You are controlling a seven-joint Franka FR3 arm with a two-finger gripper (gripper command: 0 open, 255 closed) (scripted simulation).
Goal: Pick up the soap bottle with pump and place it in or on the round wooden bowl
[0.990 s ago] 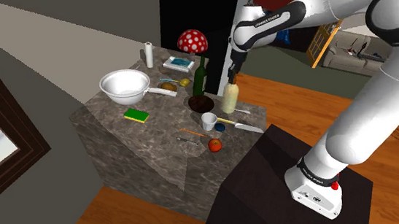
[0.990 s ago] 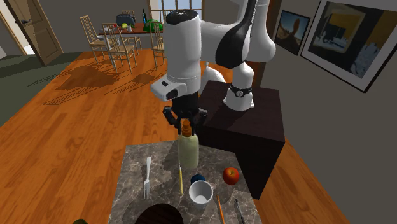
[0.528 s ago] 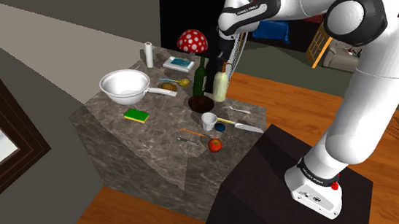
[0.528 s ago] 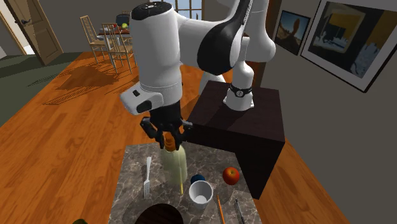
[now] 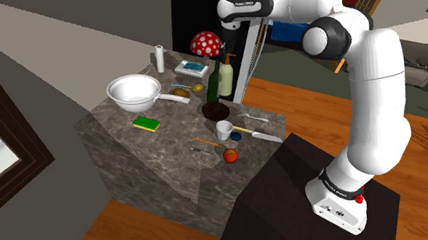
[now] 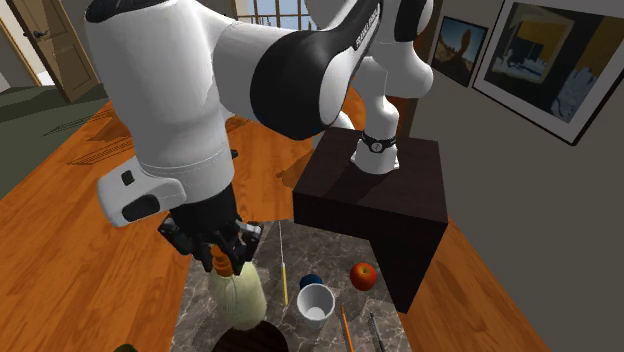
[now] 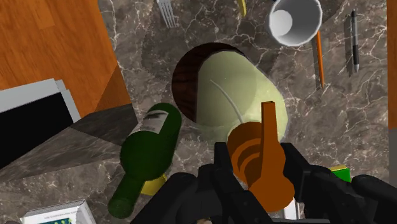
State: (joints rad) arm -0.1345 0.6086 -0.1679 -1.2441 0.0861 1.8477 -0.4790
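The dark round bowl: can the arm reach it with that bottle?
Probably yes. The gripper holds the soap bottle by its orange pump just above the bowl, with nothing between; the green wine bottle stands close beside, though.

Bright, even light, everything crisp. The pale green orange-pumped soap bottle (image 7: 232, 89) between the jaws throws a soft shadow onto the grey veined marble counter (image 7: 210, 25) below them.

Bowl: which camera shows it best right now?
Shoulder view: the whole bowl sits uncovered on the counter. In the wrist view the soap bottle hides most of it; the second exterior view crops it at the bottom edge.
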